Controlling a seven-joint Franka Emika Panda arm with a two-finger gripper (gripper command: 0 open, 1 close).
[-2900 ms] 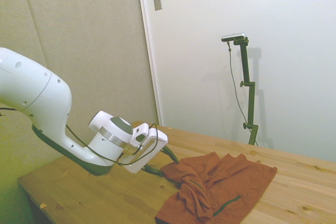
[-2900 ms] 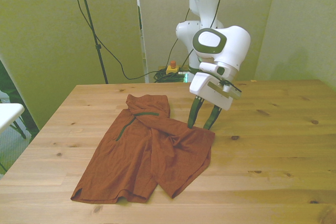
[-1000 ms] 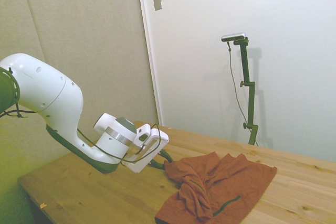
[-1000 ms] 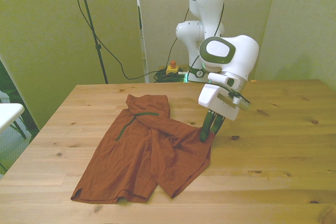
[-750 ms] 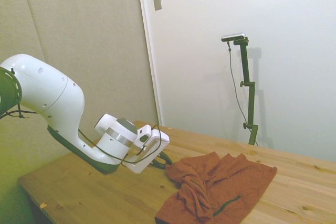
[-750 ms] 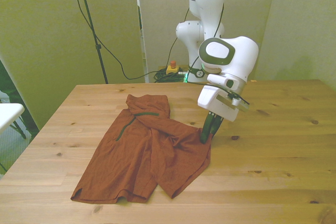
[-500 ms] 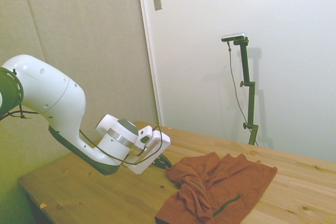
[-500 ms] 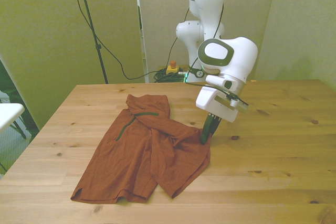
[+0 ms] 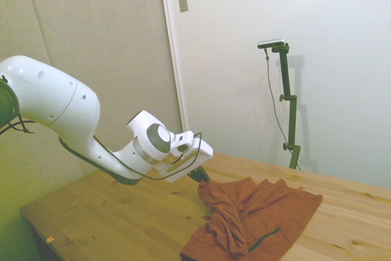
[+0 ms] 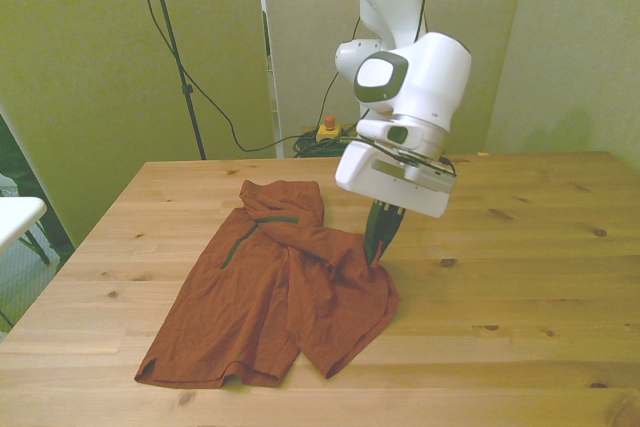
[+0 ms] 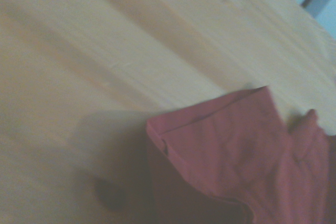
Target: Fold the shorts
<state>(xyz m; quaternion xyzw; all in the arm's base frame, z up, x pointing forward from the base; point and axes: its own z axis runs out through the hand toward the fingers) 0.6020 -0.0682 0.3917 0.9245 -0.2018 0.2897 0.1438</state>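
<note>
Rust-orange shorts (image 10: 285,292) spread wrinkled on the wooden counter (image 10: 520,297), toward the front view's left of the counter's middle. Nearest to the front camera: the leg hems, one at the shorts' front-left corner close to the counter's front edge, another folded flap just right of it. Dark zipper pocket (image 10: 238,239) farther back on the shorts' left half, dark trim along the edges. Bunched waist end farthest back, toward the robot's side.

Right edge of the shorts lifted off the counter, pinched up into a peak. Pincer (image 10: 379,239) clamped on that raised corner, dark fingers together with fabric between them. White wrist block directly above the shorts' right edge, tilted; white arm rising behind it toward the far edge of the counter.

Side view: shorts (image 9: 253,221) lying at the counter's (image 9: 110,218) near right part, pincer (image 9: 202,178) gripping the cloth's left tip, which stands higher than the rest of the garment. Arm reaching in from the left of the shorts, dark cable looped along the wrist.

Wrist view, blurred: corner of the shorts (image 11: 236,161) with a folded hem over bare counter (image 11: 105,51), a shadow beside the hem. Dark knot in the wood close to the fabric edge.

Bare counter on the shorts' right in the front view.
</note>
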